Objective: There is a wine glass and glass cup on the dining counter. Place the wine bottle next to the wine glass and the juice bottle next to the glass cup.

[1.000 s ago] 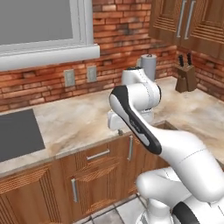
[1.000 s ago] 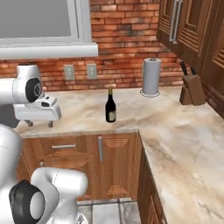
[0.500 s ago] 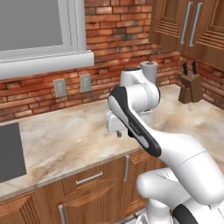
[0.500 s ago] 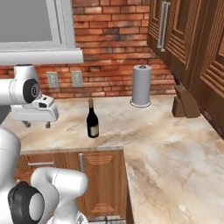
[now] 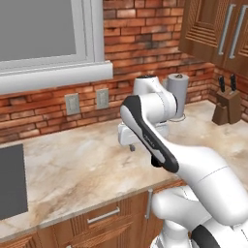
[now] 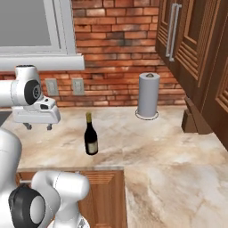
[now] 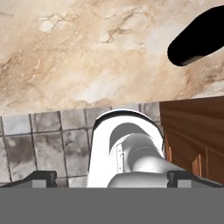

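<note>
Base has driven closer; whole scene shifts, bottle unmoved. Wine bottle (image 6: 91,135) stands upright on the marbled worktop (image 6: 169,156), left of the paper towel roll (image 6: 148,95). Gripper (image 6: 38,126) hovers left of the bottle, jaws fully apart, empty. I judge a sideways sweep could topple it.

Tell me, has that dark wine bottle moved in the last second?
No. The wine bottle stands left of and nearer than the paper towel roll, as before; the whole view shifted, so the camera moved.
</note>
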Tool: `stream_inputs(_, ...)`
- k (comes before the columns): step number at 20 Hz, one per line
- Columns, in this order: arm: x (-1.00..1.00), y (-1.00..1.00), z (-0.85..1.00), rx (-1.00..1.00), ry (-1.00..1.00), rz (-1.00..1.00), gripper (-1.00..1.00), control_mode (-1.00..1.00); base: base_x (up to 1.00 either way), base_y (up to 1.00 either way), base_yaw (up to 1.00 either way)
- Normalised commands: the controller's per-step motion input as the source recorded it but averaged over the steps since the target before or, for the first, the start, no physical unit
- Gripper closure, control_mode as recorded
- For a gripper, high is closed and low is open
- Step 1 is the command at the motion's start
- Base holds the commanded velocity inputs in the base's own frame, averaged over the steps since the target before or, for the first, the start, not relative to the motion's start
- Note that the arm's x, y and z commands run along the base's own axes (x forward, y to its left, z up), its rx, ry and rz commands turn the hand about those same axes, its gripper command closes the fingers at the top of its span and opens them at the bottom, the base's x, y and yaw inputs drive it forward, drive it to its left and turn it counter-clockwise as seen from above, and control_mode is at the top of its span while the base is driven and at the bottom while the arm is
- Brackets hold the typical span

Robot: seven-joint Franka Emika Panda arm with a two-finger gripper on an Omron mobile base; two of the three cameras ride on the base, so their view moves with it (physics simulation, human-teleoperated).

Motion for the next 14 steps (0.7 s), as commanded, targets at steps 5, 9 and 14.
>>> stream_inputs(5, 0.00, 0.00, 0.00, 0.00, 0.00, 0.00, -1.00, 1.00, 0.27, -0.08, 0.08)
stream_inputs(9, 0.00, 0.00, 0.00, 0.00, 0.00, 0.00, -1.00, 1.00, 0.00, 0.00, 0.00)
stream_inputs(14, 0.00, 0.00, 0.00, 0.00, 0.00, 0.00, -1.00, 1.00, 0.00, 0.00, 0.00)
